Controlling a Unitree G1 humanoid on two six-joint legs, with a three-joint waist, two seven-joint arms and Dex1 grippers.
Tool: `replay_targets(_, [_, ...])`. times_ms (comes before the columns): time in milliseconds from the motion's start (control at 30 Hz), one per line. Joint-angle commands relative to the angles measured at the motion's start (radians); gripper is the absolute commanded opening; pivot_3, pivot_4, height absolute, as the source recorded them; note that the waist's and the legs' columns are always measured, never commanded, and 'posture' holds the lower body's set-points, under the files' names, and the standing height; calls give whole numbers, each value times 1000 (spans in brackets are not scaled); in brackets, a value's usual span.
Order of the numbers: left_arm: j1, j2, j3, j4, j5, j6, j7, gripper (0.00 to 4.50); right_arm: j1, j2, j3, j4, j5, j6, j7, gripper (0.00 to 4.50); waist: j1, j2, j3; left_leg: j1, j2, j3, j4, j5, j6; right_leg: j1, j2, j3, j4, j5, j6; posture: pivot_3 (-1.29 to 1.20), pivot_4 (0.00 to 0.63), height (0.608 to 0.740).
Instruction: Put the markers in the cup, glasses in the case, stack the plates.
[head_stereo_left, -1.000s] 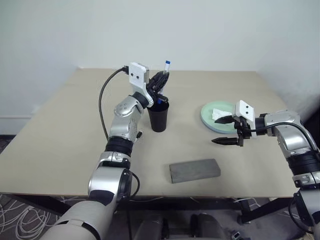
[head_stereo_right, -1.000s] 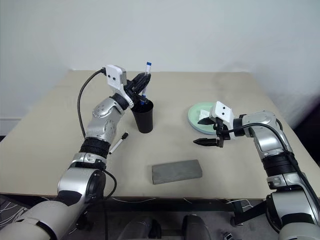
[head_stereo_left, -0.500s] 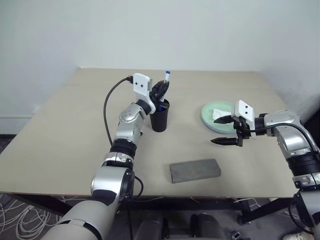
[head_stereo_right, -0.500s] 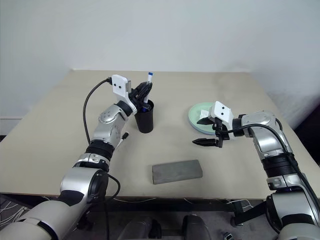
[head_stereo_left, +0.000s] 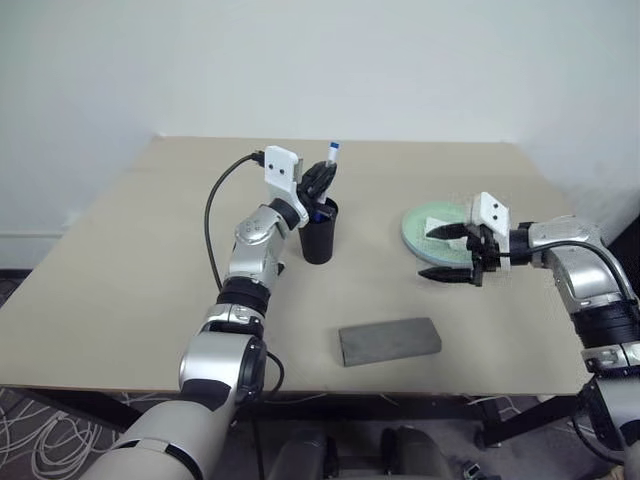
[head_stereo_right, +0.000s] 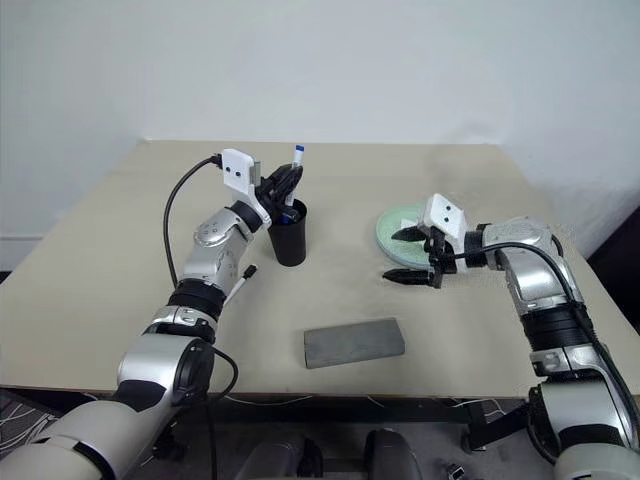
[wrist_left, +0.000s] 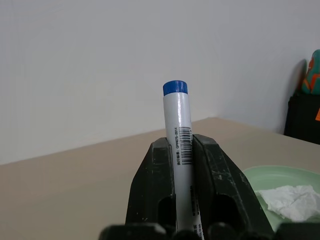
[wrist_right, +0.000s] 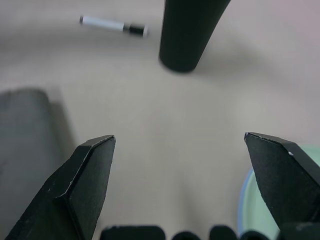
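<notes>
Gripping the blue-capped marker (wrist_left: 177, 130), left hand (head_stereo_left: 318, 180) hovers over cup (head_stereo_left: 319, 232).

Both head views look forward and down over the whole table (head_stereo_left: 120, 270) from its near edge, sharing almost the same scene. The left wrist view sits close behind its fingers (wrist_left: 150, 190), facing level toward the far wall (wrist_left: 100, 50). The right wrist view looks down leftward, close over the tabletop.
</notes>
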Motion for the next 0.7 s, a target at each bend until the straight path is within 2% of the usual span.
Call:
replay_targets(33, [-21,9,9,-13,4,-6,-2,143,-29,-4,-46,-14,39,4,2,4500,0,0,0,0,0,0,0,0,0,0,0,-1,0,0,0,0,0,738])
replay_targets(433, [-25,15,11,0,14,0,4,4345,-39,0,-54,-8,59,5,-4,4500,0,0,0,0,0,0,0,0,0,0,-1,-1,0,0,0,0,0,738])
replay_targets(467, [-26,15,10,0,15,0,4,4483,-41,1,-54,-7,59,5,-4,4500,0,0,0,-1,0,0,0,0,0,0,-1,-1,0,0,0,0,0,738])
replay_targets(700, [-23,16,8,-19,7,16,-23,4483,-40,1,-52,-3,59,2,-6,4500,0,0,0,-1,0,0,0,0,0,0,-1,-1,0,0,0,0,0,738])
